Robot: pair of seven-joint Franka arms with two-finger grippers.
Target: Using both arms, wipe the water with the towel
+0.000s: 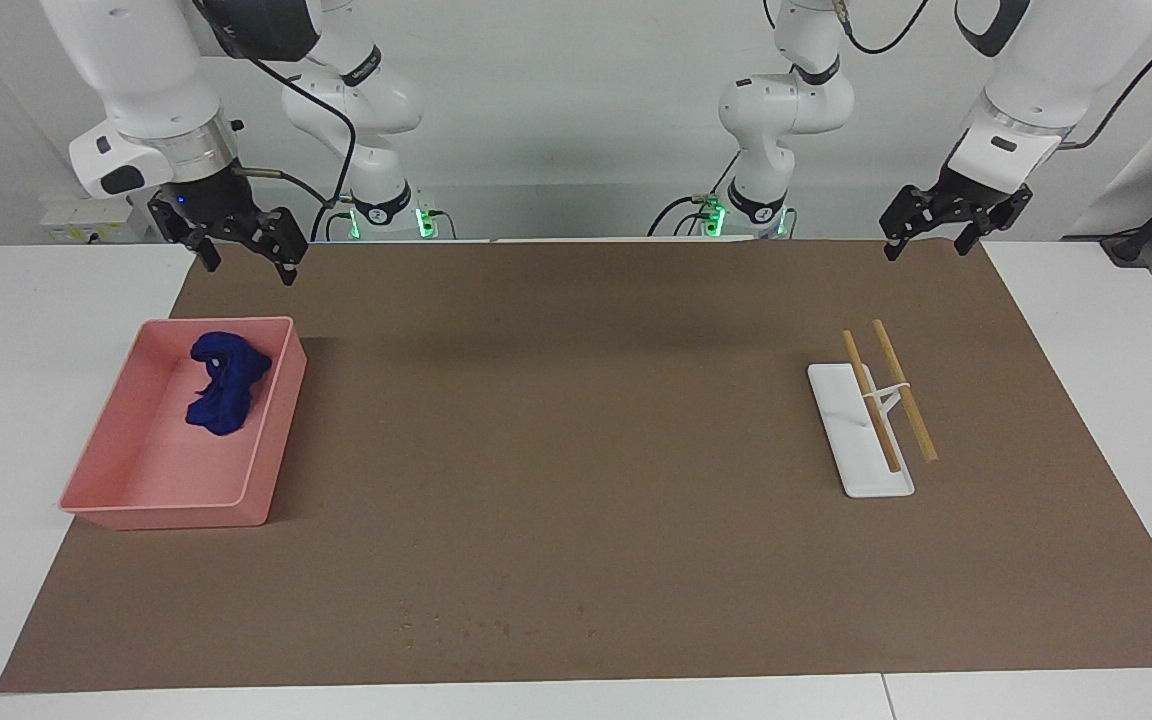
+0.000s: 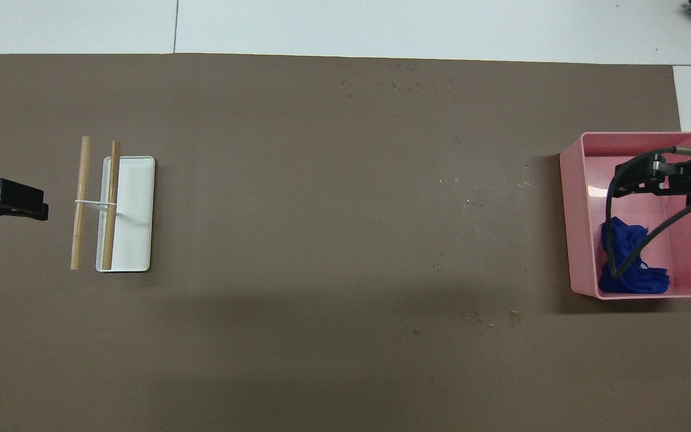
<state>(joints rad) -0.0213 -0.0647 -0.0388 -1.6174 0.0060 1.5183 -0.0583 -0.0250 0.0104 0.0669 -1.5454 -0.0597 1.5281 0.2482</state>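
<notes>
Both pairs of jaws stood apart and empty. The right gripper [image 1: 244, 257] hung raised over the pink bin [image 1: 276, 430]; the left gripper [image 1: 929, 233] waited, also raised, over the mat's corner at the left arm's end.

Below the right gripper's open jaws, the bin held the towel [image 1: 224, 381]: a deep blue cloth, crumpled into a loose, ridged heap against the bin's wall nearest the robots. It appeared soft, light and limp, likely to sag and unfold once lifted and to cling slightly if damp. A pinch on the raised fold at the top of the heap looked the surest hold, since the flat edges lay close to the bin's floor and wall.

Below the left gripper's jaws and farther out sat a white tray [image 1: 848, 440] with two wooden sticks [image 1: 886, 395] lying along it, joined by a white band.

Well apart from both sets of jaws, near the mat's edge farthest from the robots, lay the water [image 1: 456, 627]: a faint scatter of tiny specks, barely distinct from the brown surface. More faint flecks [image 2: 477, 204] showed on the mat between that patch and the bin. The droplets looked too small to run or pool.
</notes>
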